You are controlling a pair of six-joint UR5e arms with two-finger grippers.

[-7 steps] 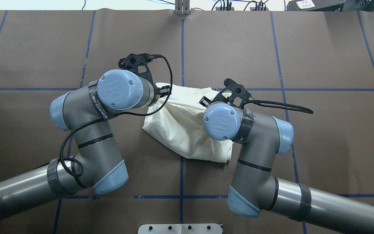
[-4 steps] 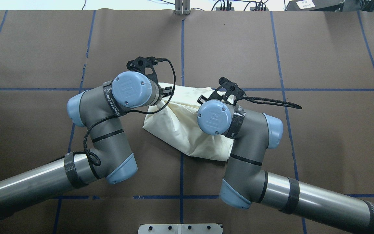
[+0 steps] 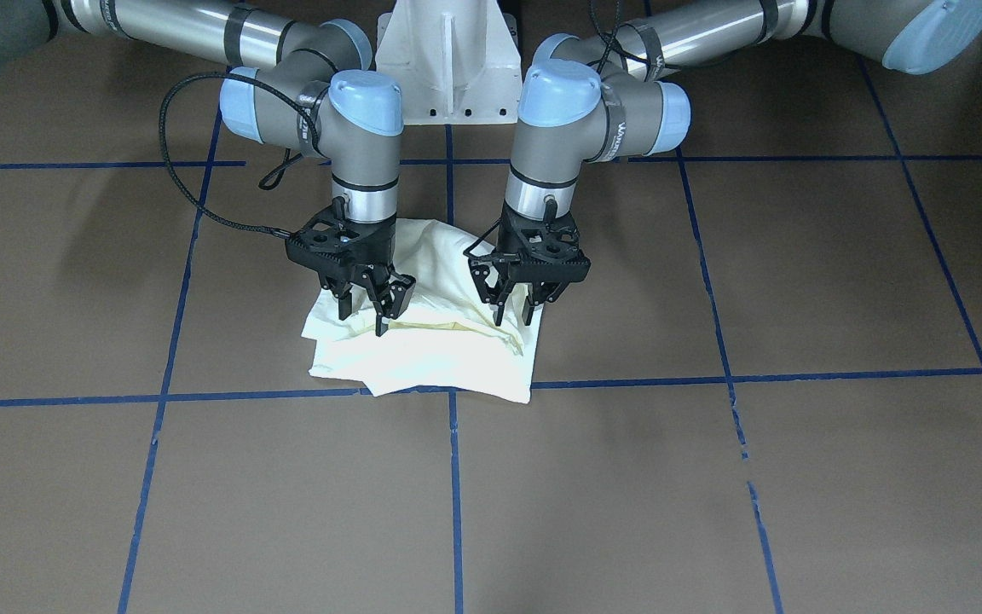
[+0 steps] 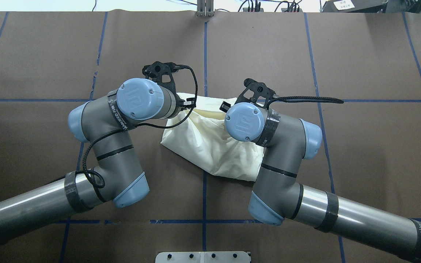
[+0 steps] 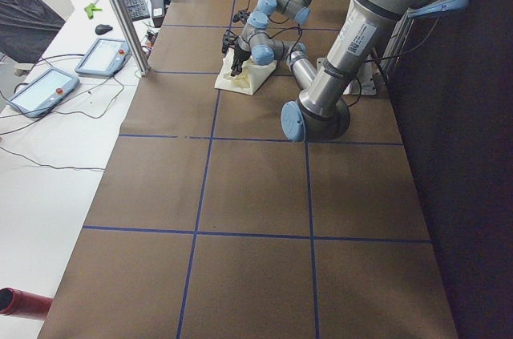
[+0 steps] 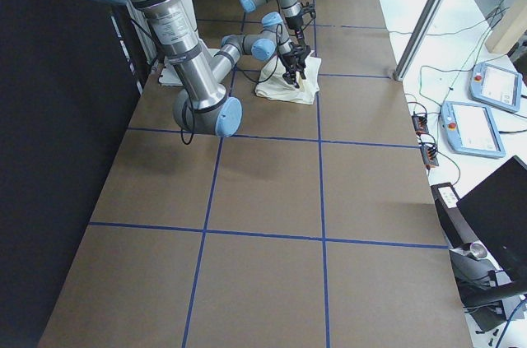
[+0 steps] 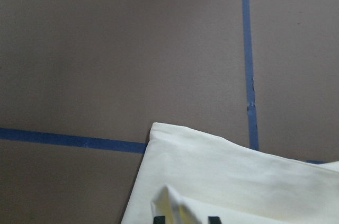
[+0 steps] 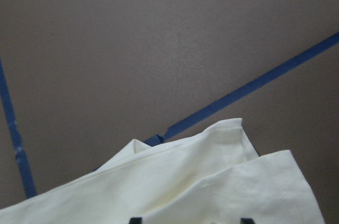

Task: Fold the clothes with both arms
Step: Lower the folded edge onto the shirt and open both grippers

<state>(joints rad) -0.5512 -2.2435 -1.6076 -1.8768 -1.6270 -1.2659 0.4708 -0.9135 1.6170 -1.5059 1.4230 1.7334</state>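
two grippers work one shirt (image 3: 423, 350) | you have it bunched mid-surface (image 3: 713, 477) on the centre tape line | left gripper (image 3: 518, 309) releases a raised fold | right gripper (image 3: 367, 314) opening at the cloth | likely paired to release evenly

Both wrist views cut off the shirt (image 7: 228, 176) and the pincer fingertips (image 8: 135, 220).

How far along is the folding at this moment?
Done: the shirt is already a compact, layered bundle, print hidden. In hand: left gripper and right gripper are letting go of its upper layer. Left: laying that fold over and flattening.
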